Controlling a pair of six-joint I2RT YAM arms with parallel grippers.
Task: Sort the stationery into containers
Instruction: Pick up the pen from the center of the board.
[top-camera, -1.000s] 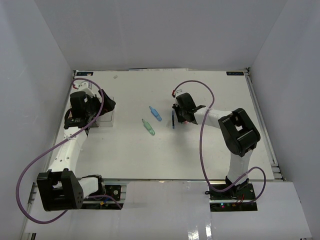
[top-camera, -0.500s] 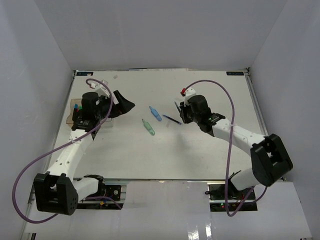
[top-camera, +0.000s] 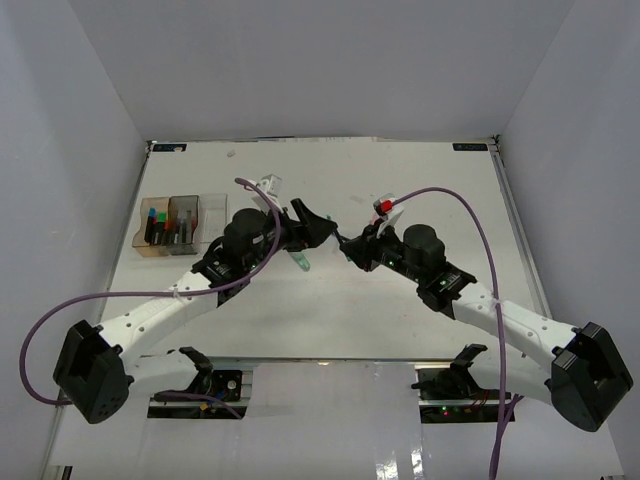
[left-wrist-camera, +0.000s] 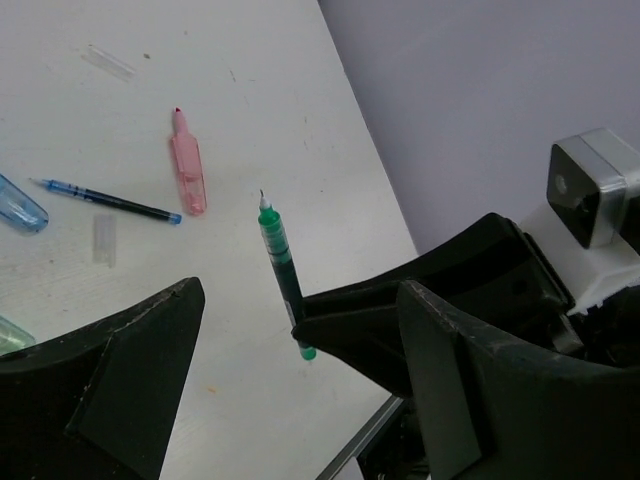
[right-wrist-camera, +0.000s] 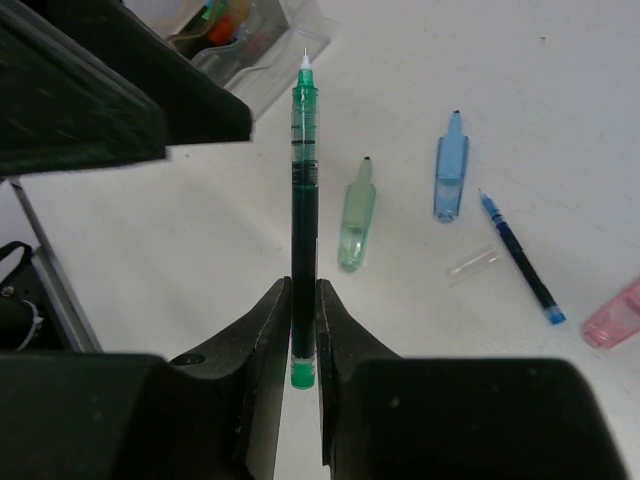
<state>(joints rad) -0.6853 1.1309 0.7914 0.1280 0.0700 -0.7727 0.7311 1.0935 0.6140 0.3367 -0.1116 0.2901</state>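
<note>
One green pen (right-wrist-camera: 303, 200) clamped by its butt in R tool (right-wrist-camera: 304, 300), tip near wide-spread L tool (left-wrist-camera: 297, 300).

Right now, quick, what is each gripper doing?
Left gripper: open, holding nothing.
Right gripper: closed on the green pen.

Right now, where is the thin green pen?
The green pen is clamped in the right gripper, centre of the top view, beside the open left gripper.
</note>
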